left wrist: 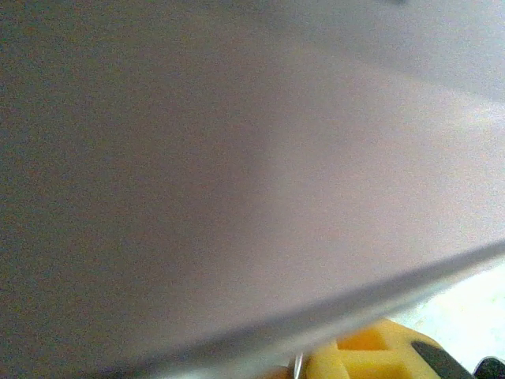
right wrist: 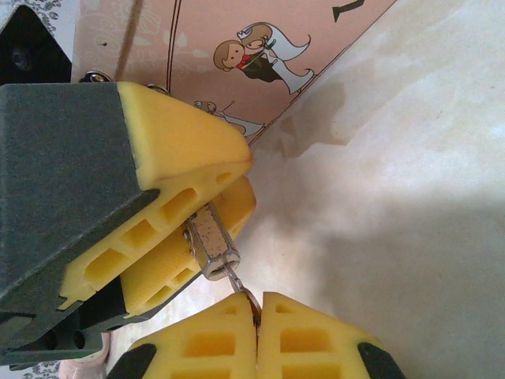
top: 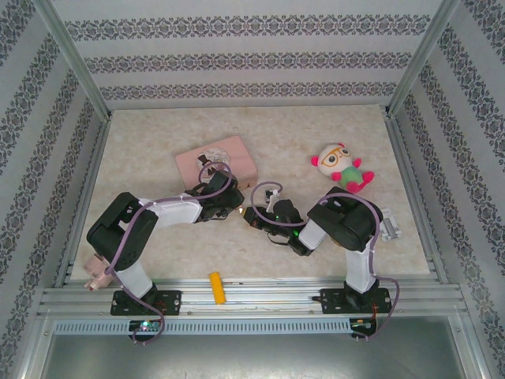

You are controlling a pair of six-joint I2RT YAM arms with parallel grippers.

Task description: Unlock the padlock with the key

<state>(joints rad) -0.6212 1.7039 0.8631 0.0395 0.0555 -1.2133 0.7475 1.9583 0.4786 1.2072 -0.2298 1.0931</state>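
Just in front of the flat pink tin [top: 225, 154] with the cartoon wedding couple, my left gripper [right wrist: 237, 188] has its yellow foam pads clamped on the tiny brass-coloured padlock [right wrist: 210, 239] with the squarish body. Only a corner of the padlock pokes out, so a twist could roll it in the soft foam.

From that corner, a thin dark grey metal sliver, which I take for the key [right wrist: 239, 282], runs away from the tin into my right gripper [right wrist: 257, 312], whose pads are pressed together on it.

That pinch is slight, and I judge that turning off-axis could bend the key or pull it free. The left wrist view is a blur against the tin, so I can't check alignment there.
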